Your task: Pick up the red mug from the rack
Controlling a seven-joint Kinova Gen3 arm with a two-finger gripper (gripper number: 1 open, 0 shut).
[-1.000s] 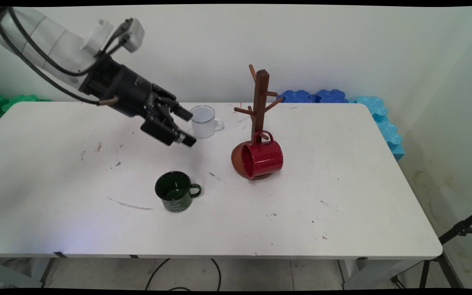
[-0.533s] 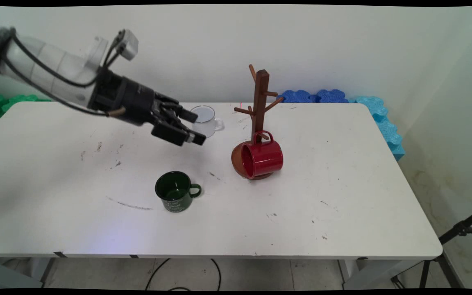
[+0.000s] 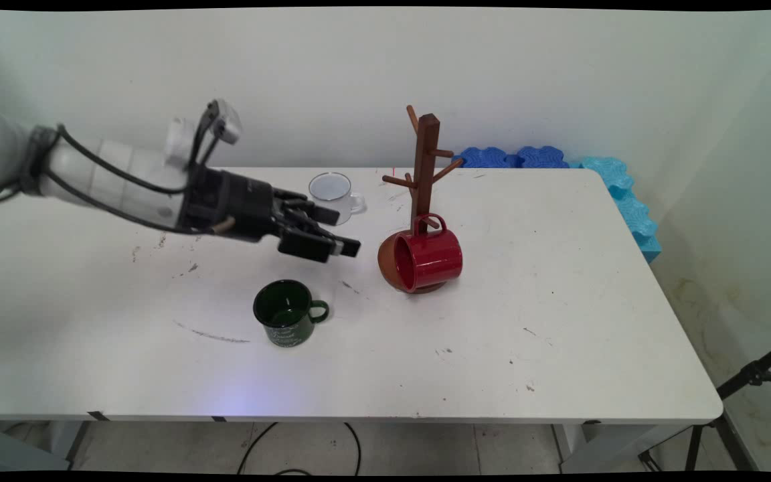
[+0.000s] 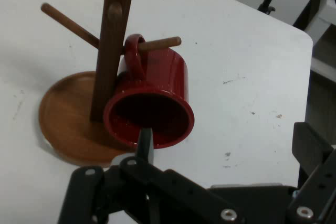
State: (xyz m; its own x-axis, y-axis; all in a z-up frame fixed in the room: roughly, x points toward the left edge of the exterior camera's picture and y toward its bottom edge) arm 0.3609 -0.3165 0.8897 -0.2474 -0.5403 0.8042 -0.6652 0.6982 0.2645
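Glossy red enamel mug [image 4: 157, 93] hangs on a smooth brown wooden tree [image 4: 113, 40] over a matt, scuffed white table [image 3: 559, 301]

Even soft indoor light, faint shadows on the white table [image 3: 559, 281], both views sharp, mild edge curvature

Glossy red mug [image 3: 427, 260] on a brown wooden tree [image 3: 423, 175]; dark green mug [image 3: 284, 312], white enamel mug [image 3: 332, 194], white scuffed table [image 3: 559, 301], black gripper [image 3: 344, 232].

Main view high across table [image 3: 559, 321], hand view close, both on red mug [image 3: 427, 260]
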